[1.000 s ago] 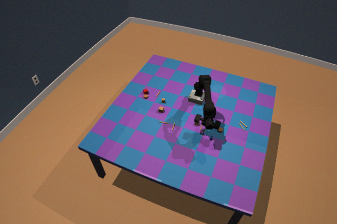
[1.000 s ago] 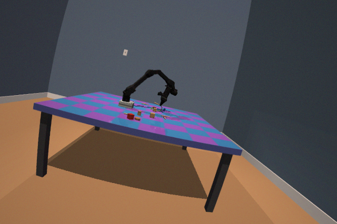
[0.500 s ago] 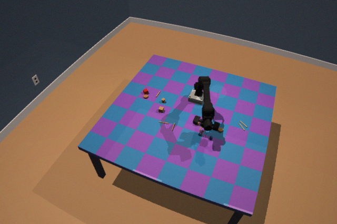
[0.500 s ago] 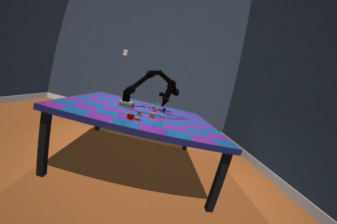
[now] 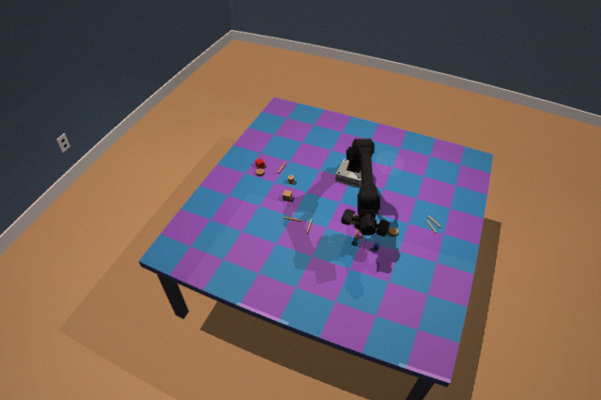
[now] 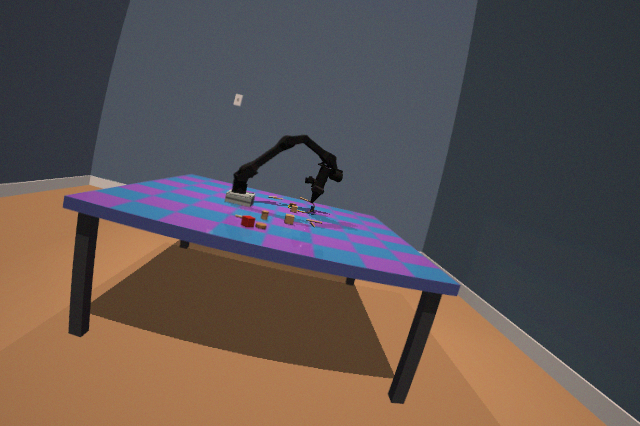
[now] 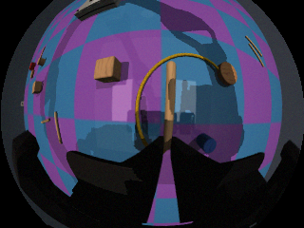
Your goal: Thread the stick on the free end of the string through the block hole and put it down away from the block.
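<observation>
My gripper [image 7: 166, 141] [image 6: 312, 201] is shut on a thin wooden stick [image 7: 170, 90] near its string end, a little above the table. The stick's free end points away from the fingers, toward the robot base side. A yellow string [image 7: 138, 102] curves from beside the fingertips round to the round wooden button [image 7: 227, 74] [image 5: 392, 231], right of the stick in the wrist view. A wooden block [image 7: 107, 69] [image 6: 293, 208] stands left of the stick, apart from it. Its hole cannot be seen. The string is outside the block.
A blue cylinder [image 7: 206, 142] [image 5: 376, 246] stands close to my right finger. Two loose sticks [image 5: 434, 221] lie beyond the button. Across the table are a red block [image 5: 259, 161], a wooden disc [image 5: 260, 172], a small cylinder [image 5: 291, 178], another wooden block [image 5: 287, 195] and several loose sticks [image 5: 292, 218].
</observation>
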You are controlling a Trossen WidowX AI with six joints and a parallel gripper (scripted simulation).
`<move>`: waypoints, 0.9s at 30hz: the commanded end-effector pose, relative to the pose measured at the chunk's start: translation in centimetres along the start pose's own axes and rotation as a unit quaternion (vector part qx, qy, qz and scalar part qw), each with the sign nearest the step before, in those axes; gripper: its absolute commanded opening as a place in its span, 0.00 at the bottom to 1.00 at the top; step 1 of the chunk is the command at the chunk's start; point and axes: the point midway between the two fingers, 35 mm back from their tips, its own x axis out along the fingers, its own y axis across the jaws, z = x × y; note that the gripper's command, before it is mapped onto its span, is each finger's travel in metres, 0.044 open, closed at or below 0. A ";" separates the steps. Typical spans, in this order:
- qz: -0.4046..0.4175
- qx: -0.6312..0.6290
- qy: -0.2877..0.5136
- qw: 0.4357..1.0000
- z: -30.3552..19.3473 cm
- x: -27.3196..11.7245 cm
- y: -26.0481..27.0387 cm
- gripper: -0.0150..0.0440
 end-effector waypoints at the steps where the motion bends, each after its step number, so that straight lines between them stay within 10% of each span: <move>1: 0.001 -0.003 0.009 1.000 -0.6 -0.3 0.2 0.25; 27: 0.002 -0.008 0.036 0.999 -3.7 -1.0 1.3 0.25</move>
